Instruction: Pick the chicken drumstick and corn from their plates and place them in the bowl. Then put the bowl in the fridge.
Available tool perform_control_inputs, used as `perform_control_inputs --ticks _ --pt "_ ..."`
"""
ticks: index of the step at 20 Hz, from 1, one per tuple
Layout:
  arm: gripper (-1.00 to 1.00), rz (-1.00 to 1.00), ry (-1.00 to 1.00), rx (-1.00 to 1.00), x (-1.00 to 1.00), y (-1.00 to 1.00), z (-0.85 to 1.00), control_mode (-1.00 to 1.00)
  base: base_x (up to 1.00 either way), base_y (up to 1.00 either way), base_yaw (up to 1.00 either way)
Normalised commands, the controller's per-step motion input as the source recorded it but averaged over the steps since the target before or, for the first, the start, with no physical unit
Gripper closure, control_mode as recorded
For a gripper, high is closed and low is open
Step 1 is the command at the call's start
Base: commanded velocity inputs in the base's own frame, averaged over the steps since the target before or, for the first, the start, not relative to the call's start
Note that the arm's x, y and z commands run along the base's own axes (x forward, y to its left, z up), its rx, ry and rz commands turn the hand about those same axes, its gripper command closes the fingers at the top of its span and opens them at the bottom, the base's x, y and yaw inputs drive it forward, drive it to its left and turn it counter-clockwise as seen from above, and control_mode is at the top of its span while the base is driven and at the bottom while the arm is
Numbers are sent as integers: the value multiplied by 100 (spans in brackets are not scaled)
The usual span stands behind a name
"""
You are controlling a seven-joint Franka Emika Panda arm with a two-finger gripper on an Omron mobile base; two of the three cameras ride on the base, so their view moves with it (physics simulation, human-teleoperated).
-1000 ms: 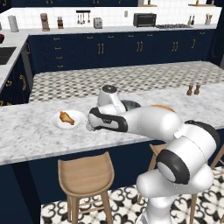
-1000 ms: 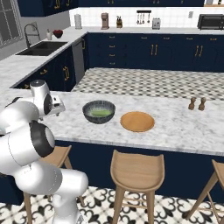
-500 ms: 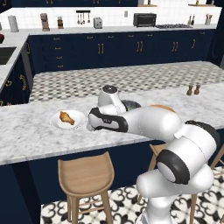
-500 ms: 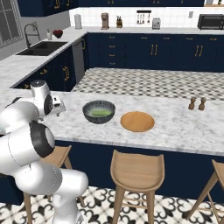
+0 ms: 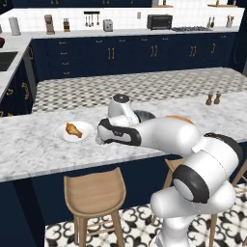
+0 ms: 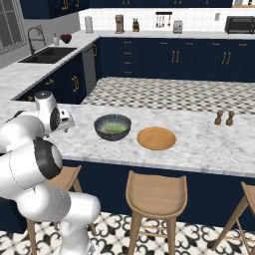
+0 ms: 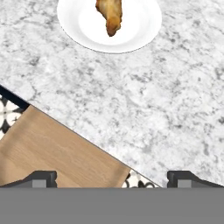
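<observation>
While the drumstick (image 5: 73,129) lies on the white plate (image 5: 86,133) well back from the front edge of the marble counter (image 5: 29,144), the gripper (image 7: 112,177) hangs over that same edge with its jaws spread wide and nothing between them. In the hand view the two dark fingertips (image 7: 40,178) stand far apart, with the counter's rim running diagonally below them and a wooden stool seat (image 7: 57,155) showing past it. A broad stretch of bare marble lies between the fingertips and the plate (image 7: 140,26), where the drumstick (image 7: 111,14) sits at the top of the picture. From the left base view the hand (image 5: 102,132) is just to the right of the plate, apart from it. The dark bowl (image 6: 112,126) stands further along the counter with something green in it, which I take for the corn (image 6: 114,128), though its shape is too small to tell. Beside the bowl, not touching, lies the wooden plate (image 6: 156,138), bare on top. Two small shakers (image 6: 224,118) stand close together toward the far end, with open marble around them.
</observation>
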Motion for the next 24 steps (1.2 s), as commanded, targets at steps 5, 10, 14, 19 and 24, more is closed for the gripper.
perform_control_inputs --ticks 5,10,14,19,24 --pt "-100 8 0 -22 -8 45 -36 -100 0 0 0" --pt "-100 27 4 -19 36 75 -23 -100 0 0 0" --pt "-100 2 0 -1 78 6 0 -100 0 0 0" --pt "-100 -2 2 2 87 13 0 -100 0 0 0" --pt "-100 -4 1 9 81 29 0 -100 0 0 0"
